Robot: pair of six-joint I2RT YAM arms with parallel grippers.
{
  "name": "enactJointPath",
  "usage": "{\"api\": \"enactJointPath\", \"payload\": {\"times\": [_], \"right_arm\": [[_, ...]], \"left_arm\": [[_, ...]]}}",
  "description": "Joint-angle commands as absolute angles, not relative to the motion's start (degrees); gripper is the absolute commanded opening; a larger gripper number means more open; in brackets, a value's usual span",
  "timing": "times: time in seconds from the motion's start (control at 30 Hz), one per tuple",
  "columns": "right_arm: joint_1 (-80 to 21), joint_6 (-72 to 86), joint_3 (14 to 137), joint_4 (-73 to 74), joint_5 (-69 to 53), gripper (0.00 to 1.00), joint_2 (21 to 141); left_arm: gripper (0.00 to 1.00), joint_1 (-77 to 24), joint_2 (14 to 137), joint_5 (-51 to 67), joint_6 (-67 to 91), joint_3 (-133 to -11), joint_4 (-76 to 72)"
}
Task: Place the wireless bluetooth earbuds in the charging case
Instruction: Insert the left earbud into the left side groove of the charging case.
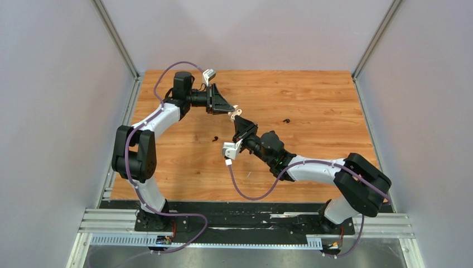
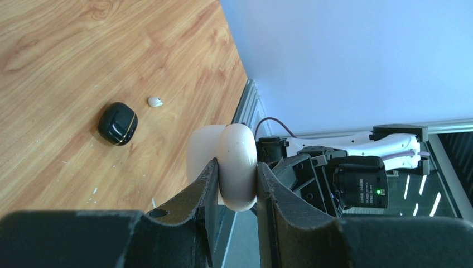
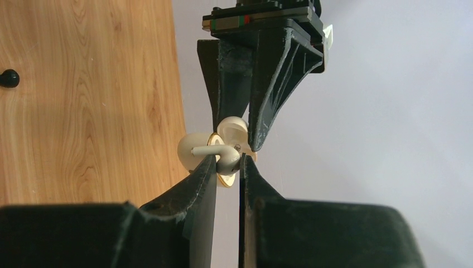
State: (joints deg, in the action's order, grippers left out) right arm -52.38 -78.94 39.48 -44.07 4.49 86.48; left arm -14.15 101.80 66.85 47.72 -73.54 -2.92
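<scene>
The wooden table [image 1: 334, 95] carried both arms, whose grippers met above its middle, raised off the surface.

The left gripper [image 2: 237, 166] reached in from the far left and was clenched on the white charging case [image 2: 237, 142], one finger on each broad face. The case was open: the right wrist view showed its lid swung to the left and a gold-coloured rim at the mouth. What already lay inside could not be made out.

The right gripper [image 3: 227, 162] came up from the near right, jaws pinched on the held white earbud [image 3: 223, 152]. That earbud was at the mouth of the case, touching the rim, with its stem pointing left. Whether it was seated could not be told.

A black case [image 2: 117, 123] lay closed on the table, contents hidden. A loose white earbud [image 2: 155, 101] lay just beside it, apart from it.

A small dark object [image 1: 215, 139] rested on the table just left of the right gripper. It was too small to identify.
</scene>
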Motion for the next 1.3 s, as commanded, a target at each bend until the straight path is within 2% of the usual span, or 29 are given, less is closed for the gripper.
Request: {"api": "enactJointPath", "payload": {"times": [0.0,0.27,0.83,0.97,1.1,1.27], "right_arm": [[-52.7,-78.6,42.5,-48.9,5.2,0.0,87.3],[-52.6,-78.8,45.2,-48.2,6.7,0.0,87.9],[-51.7,-80.4,41.7,-46.4,6.8,0.0,87.0],[-51.6,-80.7,40.5,-46.8,6.4,0.0,86.7],[-51.7,-80.3,40.7,-46.6,6.3,0.0,87.0],[-51.6,-81.1,41.0,-44.9,6.0,0.0,87.1]], "left_arm": [[0.0,-14.1,98.9,69.2,48.4,-73.8,-5.8],[0.0,-14.1,99.6,69.1,48.2,-73.9,-5.3],[0.0,-14.1,99.3,70.0,48.6,-74.1,-6.2],[0.0,-14.1,99.2,71.1,52.2,-73.0,-10.6],[0.0,-14.1,99.2,72.2,58.8,-70.7,-21.5],[0.0,-14.1,99.0,72.4,59.7,-70.1,-22.7]]}}
